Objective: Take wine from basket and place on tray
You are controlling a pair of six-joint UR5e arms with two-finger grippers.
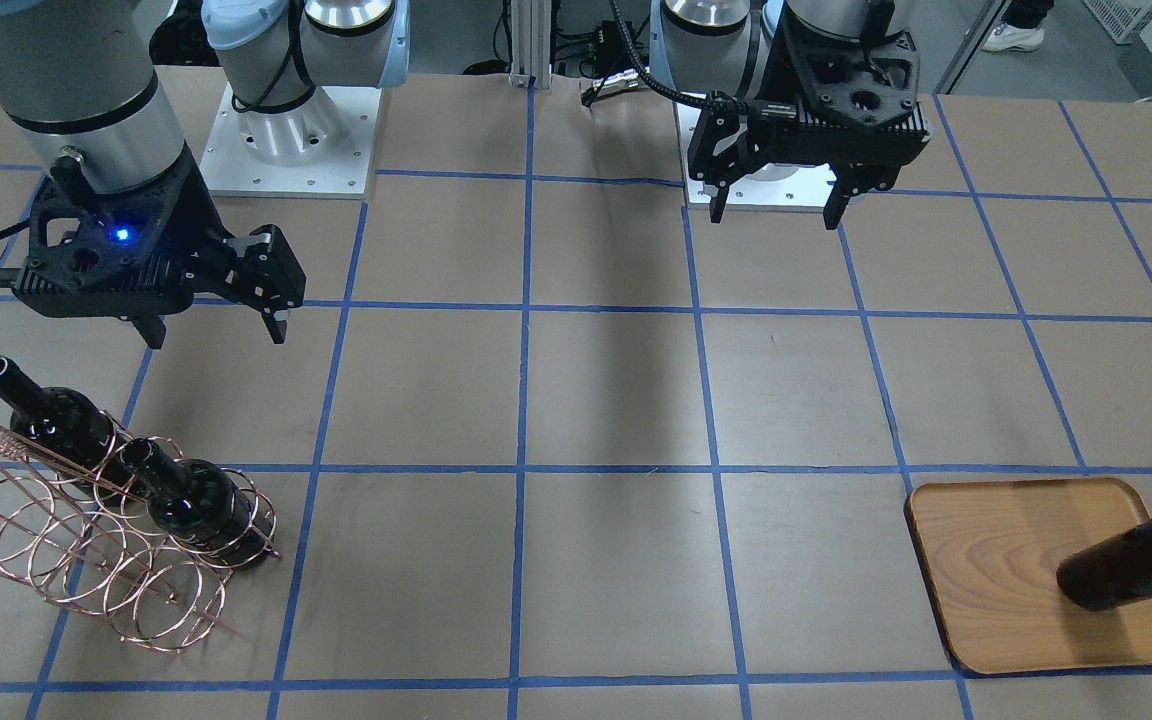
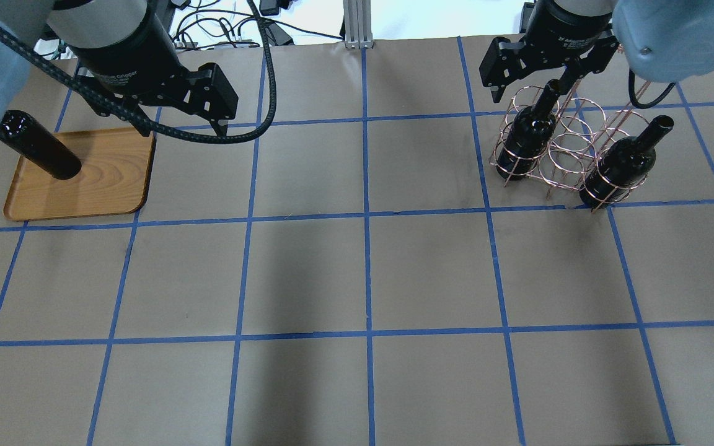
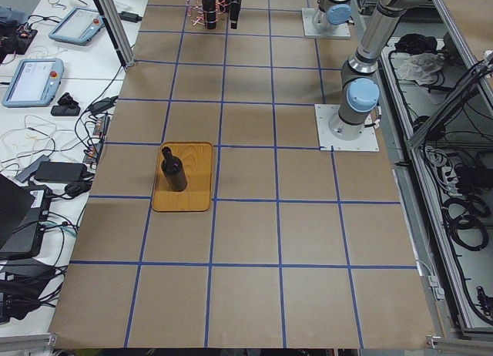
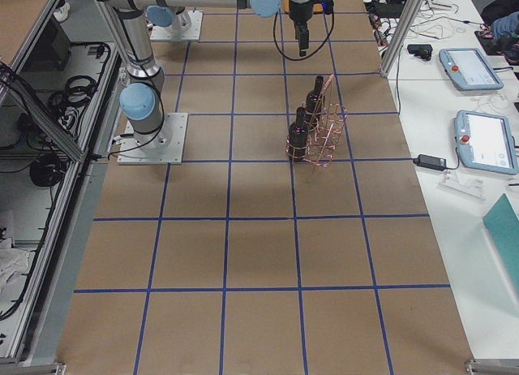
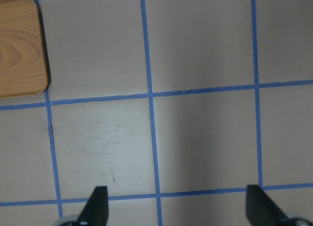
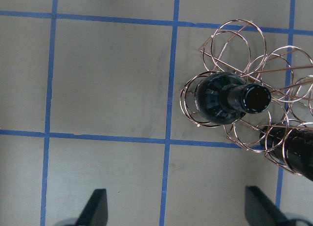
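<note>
Front view: the right claw, open and empty, hangs just behind the one basket, much nearer to it than the open left claw.

Overhead: one wine bottle and a second bottle stand neck-up in the rings. A third bottle stands on the one tray.

Right wrist view: the first bottle's mouth lies ahead of the claw, toward the view's right, with its long axis vertical.

tray left: 1 wine on it (upright) | basket right: 2 bottles in it
</note>
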